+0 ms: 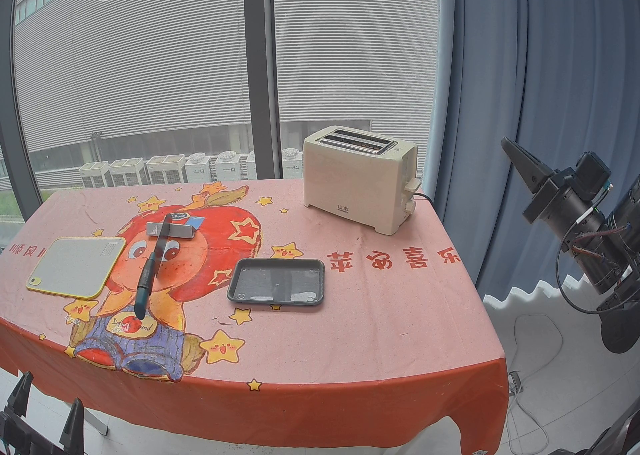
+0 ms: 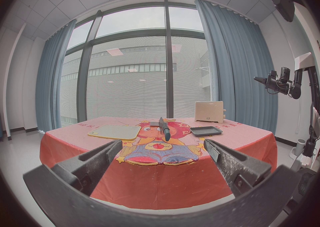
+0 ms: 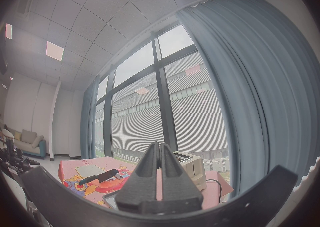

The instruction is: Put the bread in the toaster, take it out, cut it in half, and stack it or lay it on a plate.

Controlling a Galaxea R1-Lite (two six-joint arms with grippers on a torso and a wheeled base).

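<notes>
A cream toaster [image 1: 360, 176] stands at the back right of the table, its two top slots dark. A black rectangular plate [image 1: 276, 281] lies in the middle, holding nothing. A dark-handled knife [image 1: 152, 263] rests left of it, its blade on a small grey block [image 1: 170, 229]. A pale cutting board [image 1: 75, 266] with a yellow rim lies at the far left. My left gripper [image 2: 162, 144] hangs open in front of the table's front left edge, holding nothing. My right gripper [image 3: 159, 147] is shut and empty, raised in the air off the table's right side [image 1: 527, 166].
A pink cartoon-print cloth covers the table [image 1: 373, 336]. Windows and a blue curtain [image 1: 533, 76] stand close behind the toaster, whose cord [image 1: 424, 196] runs off the right edge. Bare cloth spreads in front of the plate.
</notes>
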